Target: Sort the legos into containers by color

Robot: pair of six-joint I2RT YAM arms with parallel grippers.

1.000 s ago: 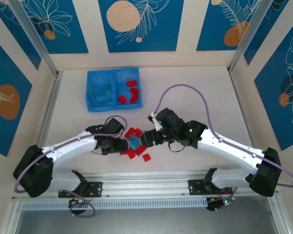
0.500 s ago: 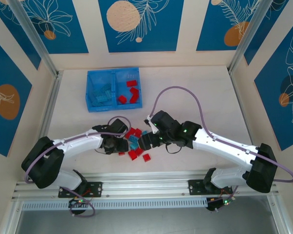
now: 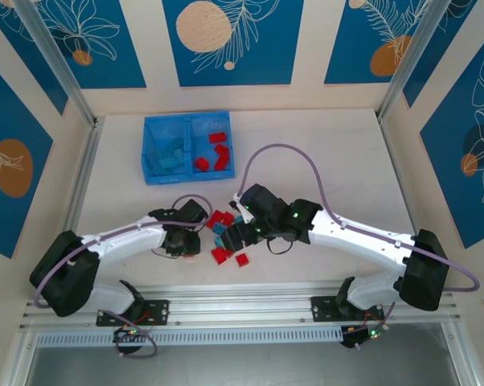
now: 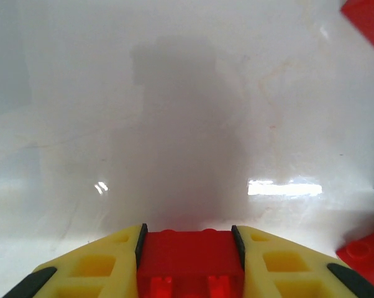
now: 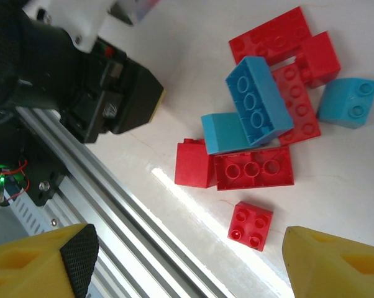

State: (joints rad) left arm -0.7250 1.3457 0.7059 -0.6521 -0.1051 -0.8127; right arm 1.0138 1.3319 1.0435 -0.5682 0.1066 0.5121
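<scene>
Pale worktop (image 3: pixel 322 161), loose legos (image 5: pixel 261 136): left tool (image 4: pixel 188 237) clamps red brick (image 4: pixel 188 254), right tool (image 5: pixel 187 243) wide; so near, tools may collide, scattering pile.

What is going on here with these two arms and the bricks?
Two arms are sorting by colour. The left end effector is shut on a red brick. The right end effector hangs open over the loose pile of red and blue Lego bricks. The blue bin already holds blue bricks in its left compartment, red ones in its right.
</scene>
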